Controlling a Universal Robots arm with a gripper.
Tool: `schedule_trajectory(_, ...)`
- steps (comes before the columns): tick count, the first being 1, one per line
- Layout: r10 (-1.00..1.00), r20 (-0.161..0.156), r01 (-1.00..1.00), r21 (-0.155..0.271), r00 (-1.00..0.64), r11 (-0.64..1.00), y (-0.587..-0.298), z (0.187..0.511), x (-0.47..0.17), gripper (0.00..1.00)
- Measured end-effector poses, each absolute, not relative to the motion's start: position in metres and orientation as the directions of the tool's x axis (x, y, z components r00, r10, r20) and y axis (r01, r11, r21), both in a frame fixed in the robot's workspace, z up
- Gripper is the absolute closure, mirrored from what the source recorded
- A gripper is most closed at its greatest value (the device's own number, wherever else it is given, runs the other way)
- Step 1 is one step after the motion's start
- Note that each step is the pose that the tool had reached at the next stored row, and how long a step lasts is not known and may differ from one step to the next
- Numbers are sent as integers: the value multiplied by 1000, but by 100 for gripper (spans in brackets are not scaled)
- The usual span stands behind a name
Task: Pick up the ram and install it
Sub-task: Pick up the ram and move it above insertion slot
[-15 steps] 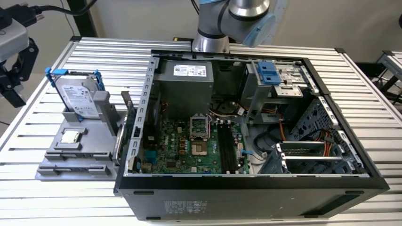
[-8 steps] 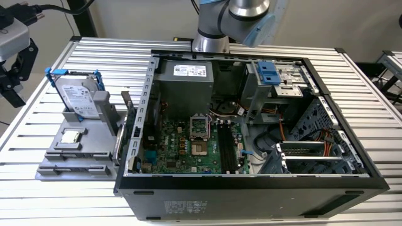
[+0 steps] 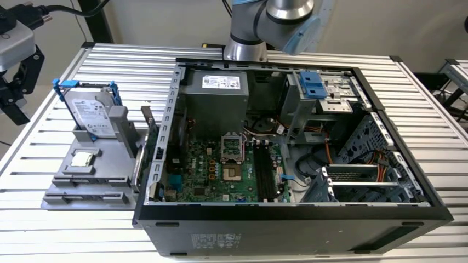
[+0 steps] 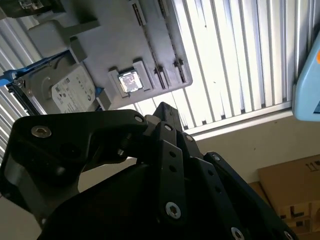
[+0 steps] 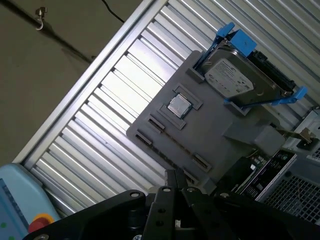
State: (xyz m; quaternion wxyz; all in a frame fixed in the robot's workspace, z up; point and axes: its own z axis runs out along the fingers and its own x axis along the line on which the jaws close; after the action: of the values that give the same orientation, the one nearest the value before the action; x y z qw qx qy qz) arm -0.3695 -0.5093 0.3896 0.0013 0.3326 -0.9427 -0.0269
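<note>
Matte black claw [image 5: 173, 176] (slatted metal table [image 5: 100, 125])

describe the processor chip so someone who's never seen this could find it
Beside the open computer case, on the exterior view's left, sits a grey holder. The processor chip lies flat in its square recess, small and silver, unlike the large hard drive standing upright in a blue bracket.

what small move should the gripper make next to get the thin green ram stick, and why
Probably swing the gripper across the grey fixture tray toward the thin greenish ram stick. It stands on edge at the tray's side nearest the open black computer case, untouched, while the gripper hangs beyond the tray's opposite side, holding nothing.
</note>
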Motion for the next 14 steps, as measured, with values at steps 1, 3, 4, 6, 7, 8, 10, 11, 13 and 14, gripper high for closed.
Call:
schedule_trajectory(1,-627,-15,-627,52,-779,777,-509,390,-370,100)
schedule_trajectory(3,-627,-15,-627,52,-779,777,-509,390,-370,100)
schedule_trajectory(4,-628,-15,-628,52,-778,777,-509,390,-370,100)
schedule_trajectory(6,-631,-15,-631,51,-776,774,-509,390,-370,100)
schedule_trajectory(7,-635,-14,-635,51,-772,771,-509,390,-369,100)
schedule_trajectory(8,-641,-14,-641,50,-767,766,-509,390,-369,100)
schedule_trajectory(10,-659,-14,-659,50,-752,750,-509,390,-370,100)
schedule_trajectory(11,-671,-14,-671,50,-741,740,-509,390,-370,100)
schedule_trajectory(13,-695,-14,-694,49,-719,718,-509,390,-370,100)
schedule_trajectory(14,-708,-13,-708,49,-706,705,-509,390,-370,100)
